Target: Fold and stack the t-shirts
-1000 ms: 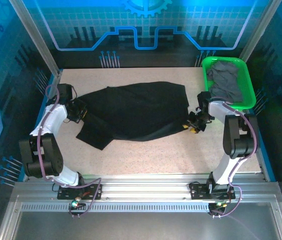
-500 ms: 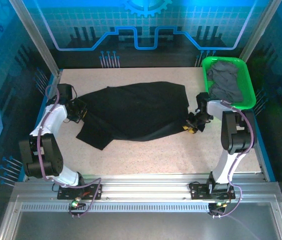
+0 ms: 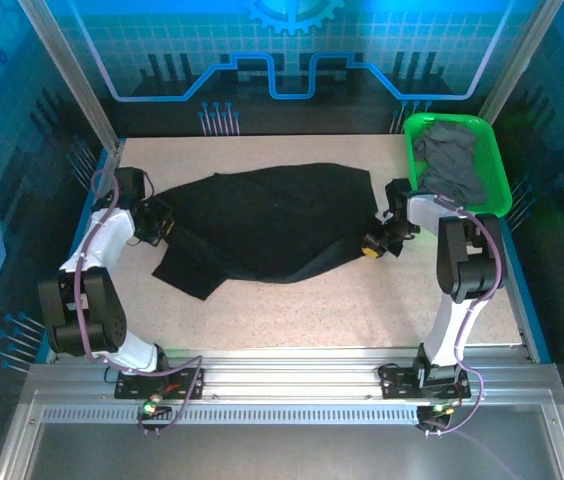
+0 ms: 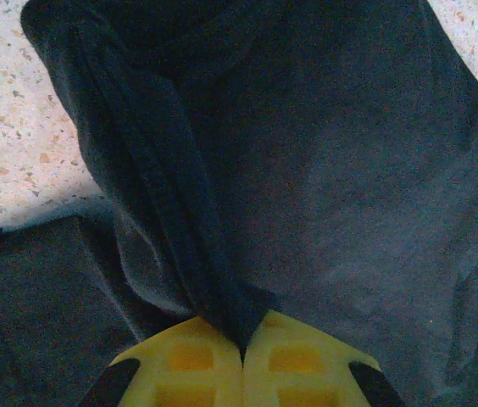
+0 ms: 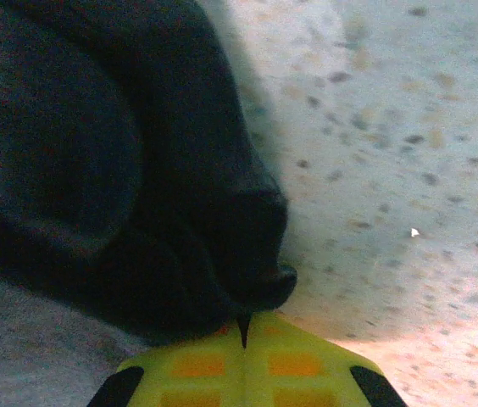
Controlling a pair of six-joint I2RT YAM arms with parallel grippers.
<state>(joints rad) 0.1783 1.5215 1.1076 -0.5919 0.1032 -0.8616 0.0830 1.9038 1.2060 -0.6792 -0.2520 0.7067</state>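
Finding: my left fingers (image 4: 190,356) are pressed together on a gathered fold of the black t-shirt (image 3: 272,220), with the cloth drawn into the seam between the pads and fanning out ahead of them. My right fingers (image 5: 197,366) are likewise closed, with a small bunched edge of the same shirt pinched at the tips and bare bench (image 3: 292,320) just beyond it. Position: the shirt lies on the bench between my two sets of fingers, its long axis running straight from one grip to the other. From the left fingers it extends to the right, and from the right fingers it extends to the left. Neither arm is nearer, since each holds an end. Condition: the cloth is rumpled rather than flat, and a loose flap lies on the bench on the near side of the left fingers, trailing toward the middle. The dark grey t-shirts (image 3: 452,165) sit heaped in the green basket (image 3: 449,119) just beyond and outboard of the right fingers, apart from the black one. Assessment: no fold has been made and the stack is not begun. I judge that the coming move is opening the two grips to release the shirt. The right-hand pinch looks shallow and could slip under tension
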